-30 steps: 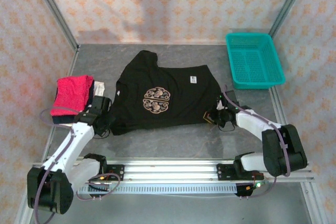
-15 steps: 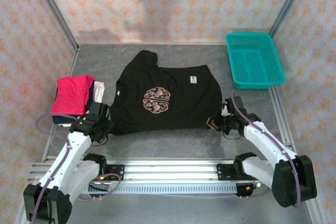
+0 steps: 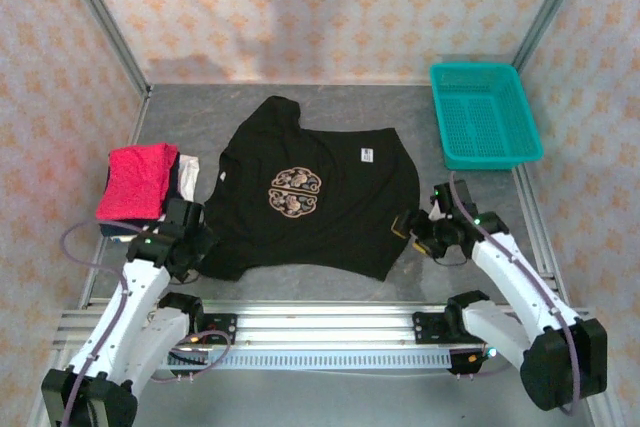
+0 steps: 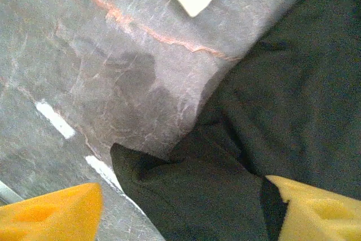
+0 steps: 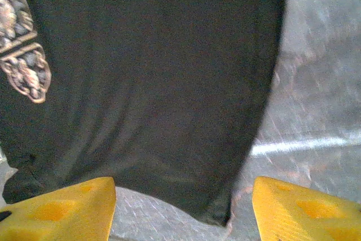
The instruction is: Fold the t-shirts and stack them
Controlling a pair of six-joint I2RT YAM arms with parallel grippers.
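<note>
Both pincers stand open at the near corners of the black tee (image 3: 320, 197). My left pincer (image 3: 197, 247) has its yellow pads (image 4: 51, 214) spread wide. A rumpled sleeve end lies on the desk (image 3: 330, 107) between them, touching one pad (I can't tell whether it snags there). My right pincer (image 3: 415, 230) is spread the same way, with a hem corner lying flat between its pads and nothing gripped.

The tee lies emblem (image 3: 293, 190) up and roughly spread, stretching away ahead of both pincers. I judge the pincers sit at those corners because a pull from there flattens the cloth for folding.

The pink tee (image 3: 135, 179) sits folded just beyond and outboard of the left pincer, atop a small pile, which looks a sensible place to stack. Folding the black one is not yet begun, I reckon.
</note>
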